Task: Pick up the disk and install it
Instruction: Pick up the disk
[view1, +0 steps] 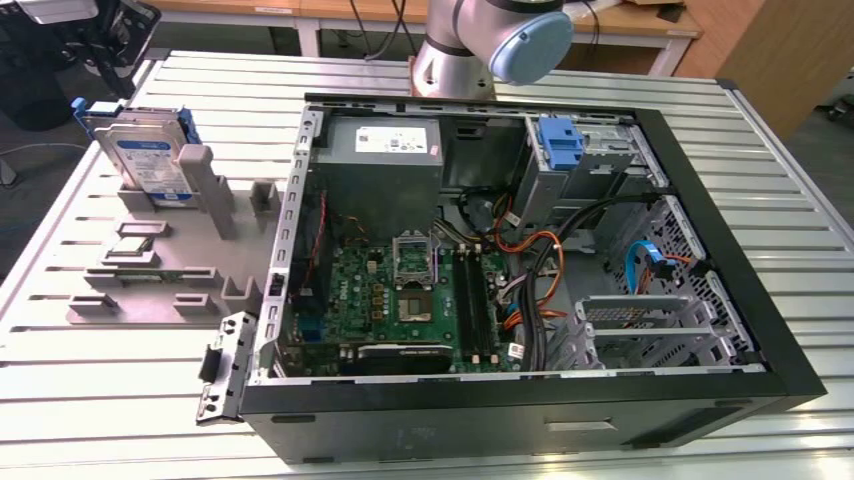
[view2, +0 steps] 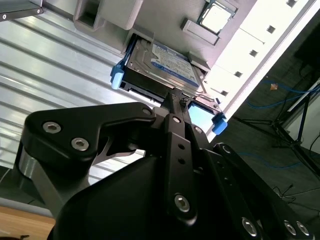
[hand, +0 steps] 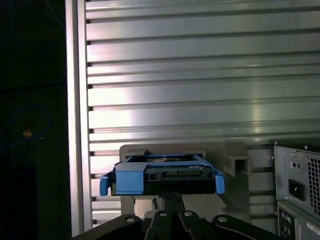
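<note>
The disk (view1: 140, 155) is a silver hard drive with a white-and-blue label and a blue bracket. It stands on edge in a grey holder (view1: 174, 290) at the exterior view's left, outside the computer case. My gripper (view1: 107, 70) hangs just above the disk's upper edge. In the second wrist view the black fingertips (view2: 172, 97) lie together close to the edge of the disk (view2: 162, 62). In the first wrist view the gripper (hand: 172, 196) sits in front of the bracket of the disk (hand: 162, 175). The jaws look shut with nothing between them.
The open computer case (view1: 747, 330) lies on the slatted metal table (view1: 801, 160), with a drive bay and blue latch (view1: 567, 145) at its far side beside the grey power supply (view1: 380, 140). A chip (view1: 131, 247) also rests in the holder. The arm's base (view1: 461, 50) stands behind the case.
</note>
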